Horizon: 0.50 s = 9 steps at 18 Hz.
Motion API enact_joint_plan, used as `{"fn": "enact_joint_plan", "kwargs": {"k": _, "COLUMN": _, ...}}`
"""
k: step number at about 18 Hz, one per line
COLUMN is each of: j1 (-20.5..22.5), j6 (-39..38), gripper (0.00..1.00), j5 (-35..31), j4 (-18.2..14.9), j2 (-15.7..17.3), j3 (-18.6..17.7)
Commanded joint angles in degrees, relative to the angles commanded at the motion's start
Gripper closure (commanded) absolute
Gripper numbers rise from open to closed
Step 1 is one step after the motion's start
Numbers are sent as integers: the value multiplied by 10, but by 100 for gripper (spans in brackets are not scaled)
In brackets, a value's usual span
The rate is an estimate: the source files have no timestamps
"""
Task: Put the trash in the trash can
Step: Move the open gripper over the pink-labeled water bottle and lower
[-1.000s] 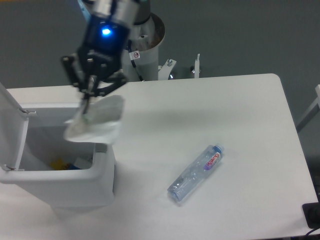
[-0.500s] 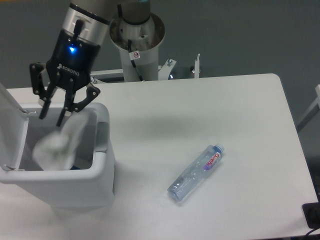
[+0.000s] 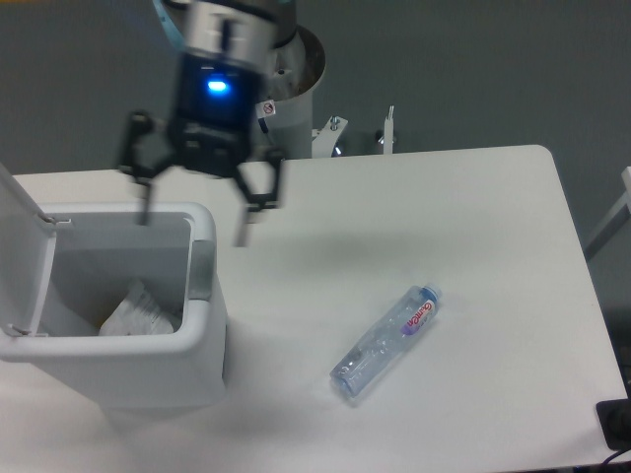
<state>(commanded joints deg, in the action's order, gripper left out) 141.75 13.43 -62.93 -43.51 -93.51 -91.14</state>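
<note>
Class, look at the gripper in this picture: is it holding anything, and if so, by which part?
Nothing is held. The gripper is open and empty above the trash can; the wrapper lies inside it.

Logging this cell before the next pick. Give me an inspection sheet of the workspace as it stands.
Surface: white table, bare apart from the items below.
Job's things: crumpled wrapper lies inside the open trash can; plastic bottle lies on its side on the table, right of the can.
Clutter: nothing seen.
Grippers: gripper open, empty, above the can's right rim.
Cables: a black one at the robot base, another at the bottom right corner.
Surroundings: robot base behind the table; grey floor.
</note>
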Motion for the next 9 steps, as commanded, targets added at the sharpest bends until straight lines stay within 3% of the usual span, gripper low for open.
{"fn": "enact_joint_plan", "kwargs": {"k": 3, "j1": 42, "j6": 98, "gripper": 0, "j5": -3, "j4": -2, "j2": -29, "j3": -14}}
{"fn": "enact_joint_plan", "kwargs": {"k": 9, "j1": 63, "j6": 298, "gripper": 0, "j5": -32, "j4": 4, "j2": -115, "j3": -53}}
